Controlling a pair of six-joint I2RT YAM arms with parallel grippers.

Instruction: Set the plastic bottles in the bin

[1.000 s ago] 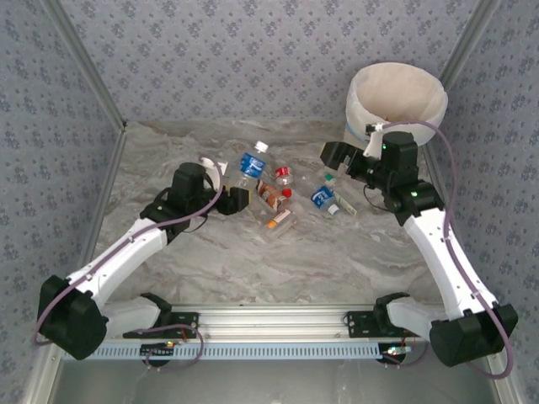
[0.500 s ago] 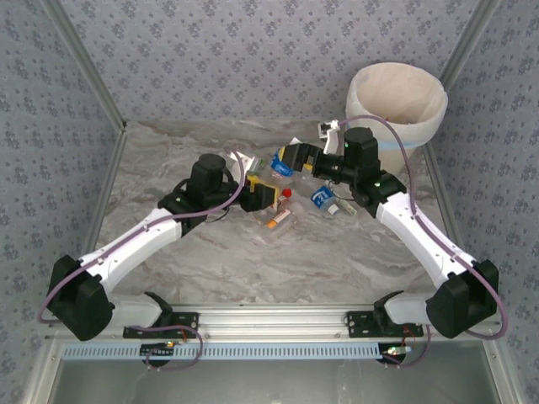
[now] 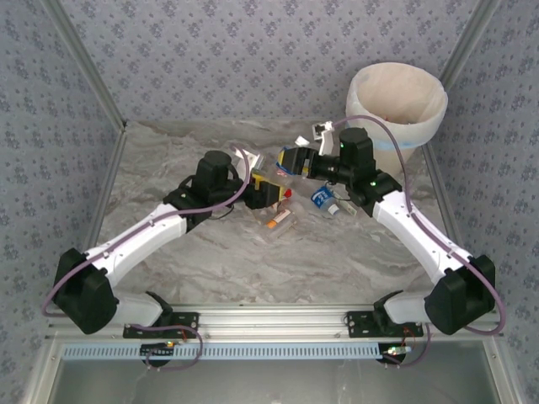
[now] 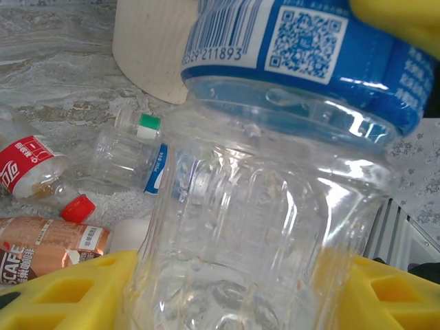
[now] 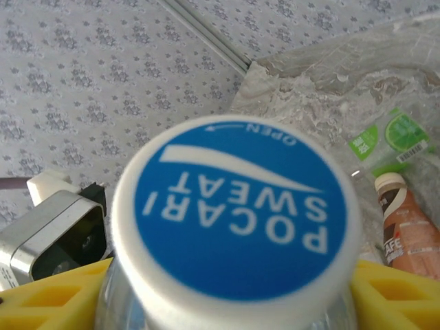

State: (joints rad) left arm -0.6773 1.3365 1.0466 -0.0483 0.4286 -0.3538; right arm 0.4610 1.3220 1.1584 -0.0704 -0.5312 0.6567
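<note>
Marbled grey table (image 3: pixel 253 261) enclosed by walls (image 3: pixel 210 59) of blue-grey floral paper; metal rail (image 3: pixel 278 318) along the near edge.

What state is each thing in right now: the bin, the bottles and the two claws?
bin: upright, open, bag-lined.
blue-label bottle: capped, gripped at the lower end.
left gripper: shut on that bottle's lower body.
right gripper: closing on its cap end.
coffee bottle: lying on its side.
red-label bottle: lying on its side.
green-capped bottle: lying on its side, capped.
</note>
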